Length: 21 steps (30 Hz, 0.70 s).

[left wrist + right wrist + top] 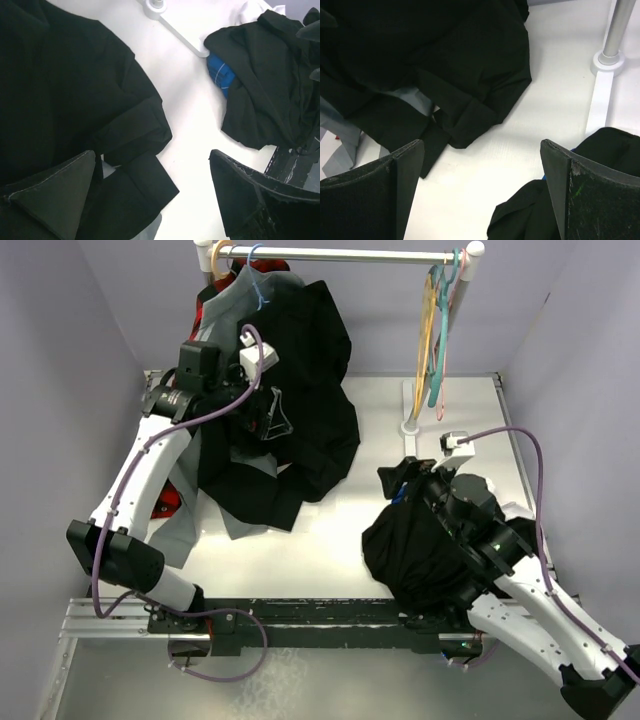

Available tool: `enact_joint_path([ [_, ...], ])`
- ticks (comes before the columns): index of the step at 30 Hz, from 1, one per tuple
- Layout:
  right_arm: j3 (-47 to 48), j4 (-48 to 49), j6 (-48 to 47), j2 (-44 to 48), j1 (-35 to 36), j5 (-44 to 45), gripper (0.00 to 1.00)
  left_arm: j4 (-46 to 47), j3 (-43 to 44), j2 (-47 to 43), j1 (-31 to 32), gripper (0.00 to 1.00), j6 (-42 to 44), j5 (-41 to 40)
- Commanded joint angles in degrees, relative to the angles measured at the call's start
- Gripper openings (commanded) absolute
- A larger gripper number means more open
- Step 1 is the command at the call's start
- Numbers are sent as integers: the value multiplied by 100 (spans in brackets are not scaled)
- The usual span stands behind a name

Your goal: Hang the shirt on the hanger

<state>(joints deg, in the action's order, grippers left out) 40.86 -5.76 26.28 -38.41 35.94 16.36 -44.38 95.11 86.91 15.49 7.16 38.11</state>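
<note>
Black shirt [425, 555] lies heaped on tabletop [300, 560], under & just behind right hand [481, 147], which is released, nothing held; left hand [152, 155] also released, over the other black garment [310, 390]. Prob. pick-up step: yellow-orange hanger [427, 330] hangs bare on rod [350, 255], well ahead of right hand; next needs a collar pinch.

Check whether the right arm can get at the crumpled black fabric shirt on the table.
Probably yes. The right claw is open and hangs over the edge of the crumpled black fabric shirt, with nothing lying on top of that fabric.
</note>
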Motion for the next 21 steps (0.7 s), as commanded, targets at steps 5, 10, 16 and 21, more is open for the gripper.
enact_joint_path([
  [5, -135, 302, 65, 832, -10, -196, 100, -15, 211, 155, 910, 99, 816, -1011],
  [10, 291, -205, 185, 851, -17, 456, 100, 433, -291, 422, 1891, 99, 1349, -1803],
  [16, 1501, -1199, 362, 157, -22, 1224, 100, 892, -601, 641, 2204, 99, 1644, -1069],
  [21, 2113, -1383, 561, 111, -35, 2127, 100, 1015, -720, 820, 2960, 99, 1854, -1016],
])
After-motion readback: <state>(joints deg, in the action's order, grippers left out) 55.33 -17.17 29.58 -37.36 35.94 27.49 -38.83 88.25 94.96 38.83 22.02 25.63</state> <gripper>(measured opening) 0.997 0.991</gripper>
